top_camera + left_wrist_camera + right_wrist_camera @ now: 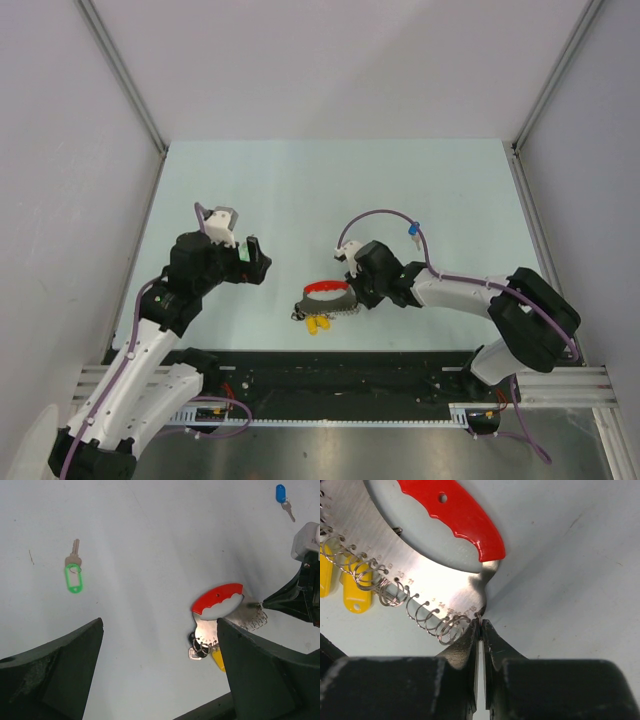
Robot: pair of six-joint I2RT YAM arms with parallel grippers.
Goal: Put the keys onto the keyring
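I grip the corner of the grey metal, red-handled keyring (pixel 435 575) in my right end effector (pixel 480 625); blue-capped silver key (pixel 281 495) and green-tagged silver key (pixel 73 559) lie loose, unthreaded; left end effector (pixel 160 630) gapes empty.

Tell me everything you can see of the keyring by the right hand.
The keyring is a flat, shiny silver metal plate, curved like a crescent, with a red scalloped grip, plastic by its look, arching over a cut-out. Small numbers and holes run along the outer edge, several holes holding thin wire rings. Two yellow tags lie at that edge. It rests flat on the pale table, and the right hand pinches its corner between nearly shut fingertips.
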